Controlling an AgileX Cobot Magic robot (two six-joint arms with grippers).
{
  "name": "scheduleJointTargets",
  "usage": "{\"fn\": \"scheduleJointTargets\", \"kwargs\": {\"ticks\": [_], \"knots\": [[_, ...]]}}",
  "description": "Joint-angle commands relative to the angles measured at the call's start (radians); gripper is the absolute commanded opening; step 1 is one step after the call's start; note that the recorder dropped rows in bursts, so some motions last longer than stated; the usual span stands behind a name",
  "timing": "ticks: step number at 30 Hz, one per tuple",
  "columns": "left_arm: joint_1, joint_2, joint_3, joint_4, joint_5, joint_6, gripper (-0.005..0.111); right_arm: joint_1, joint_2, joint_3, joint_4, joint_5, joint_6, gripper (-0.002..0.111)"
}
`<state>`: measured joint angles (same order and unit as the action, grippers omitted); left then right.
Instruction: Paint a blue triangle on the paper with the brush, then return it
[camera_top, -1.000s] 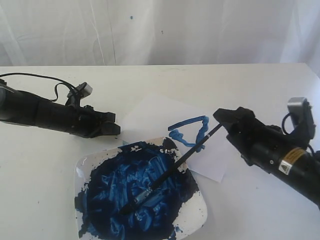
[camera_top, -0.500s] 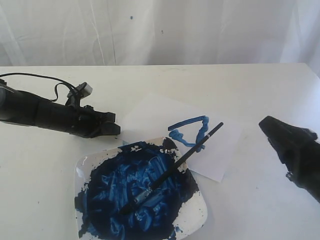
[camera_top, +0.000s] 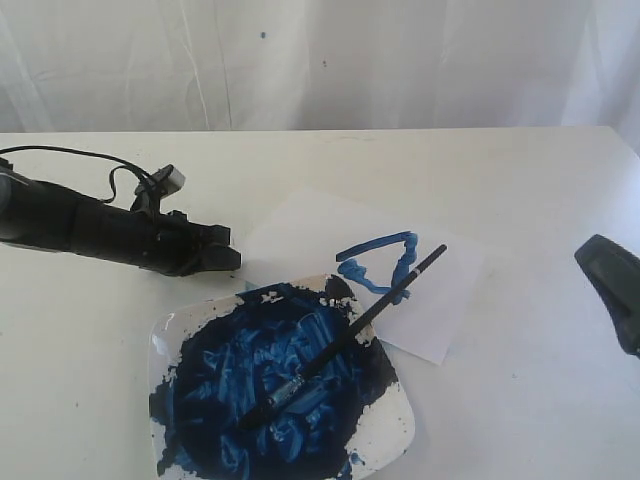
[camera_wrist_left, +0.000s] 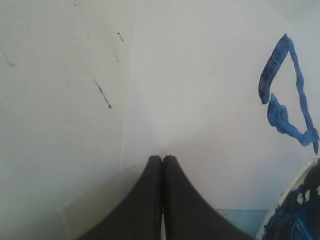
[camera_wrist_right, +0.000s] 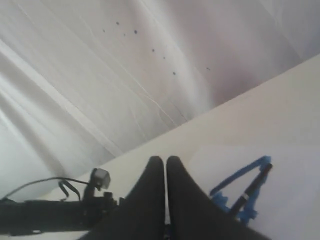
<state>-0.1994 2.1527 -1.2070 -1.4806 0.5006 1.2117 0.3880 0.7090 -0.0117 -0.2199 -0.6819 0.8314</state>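
The brush (camera_top: 352, 322) lies free, its bristles in the dark-blue paint of the white square plate (camera_top: 398, 432) and its black handle slanting up over the paper (camera_top: 300, 232). The blue triangle (camera_top: 383, 258) is on the paper beside the handle's end. My left gripper (camera_top: 233, 258) rests shut at the paper's left edge, its tips (camera_wrist_left: 163, 158) touching the sheet (camera_wrist_left: 200, 90), with the triangle (camera_wrist_left: 292, 97) beyond. My right gripper (camera_top: 587, 254) is shut and empty at the far right, well away from the brush. Its wrist view shows the shut gripper (camera_wrist_right: 165, 159), the triangle (camera_wrist_right: 234, 181) and the brush handle (camera_wrist_right: 253, 192).
White cloth (camera_top: 320, 60) hangs behind the table's far edge. A corner of the plate (camera_wrist_left: 296, 200) sits close to the left gripper. The left arm (camera_top: 90, 228) and its cable lie across the table's left side. Bare tabletop (camera_top: 520, 400) lies between the paper and the right gripper.
My right gripper has drawn back to the right, away from the brush handle's end, and is mostly out of the exterior view. The brush, paper and left arm have not moved.
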Motion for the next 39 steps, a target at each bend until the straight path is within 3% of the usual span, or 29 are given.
{"fn": "scheduleJointTargets", "kwargs": {"ticks": [1, 7, 13, 25, 30, 39], "knots": [[0.021, 0.018, 0.02, 0.103, -0.001, -0.022, 0.0, 0.001, -0.063, -0.071, -0.102, 0.24, -0.069, 0.0], [0.074, -0.125, 0.02, 0.191, -0.022, -0.099, 0.0, 0.001, -0.104, -0.18, -0.228, 0.49, -0.071, 0.0], [0.093, -0.351, 0.02, 0.307, -0.076, -0.104, 0.0, 0.001, -0.165, -0.246, -0.23, 0.682, -0.176, 0.0], [0.093, -0.872, 0.127, 0.361, -0.144, -0.124, 0.0, 0.001, -0.456, -0.26, -0.23, 0.776, -0.201, 0.0], [0.093, -1.157, 0.255, 0.361, -0.142, -0.128, 0.0, 0.001, -0.547, -0.26, -0.23, 0.777, -0.201, 0.0], [0.093, -1.73, 0.678, 0.361, -0.161, -0.205, 0.0, 0.001, -0.558, -0.26, -0.23, 0.833, -0.201, 0.0]]}}
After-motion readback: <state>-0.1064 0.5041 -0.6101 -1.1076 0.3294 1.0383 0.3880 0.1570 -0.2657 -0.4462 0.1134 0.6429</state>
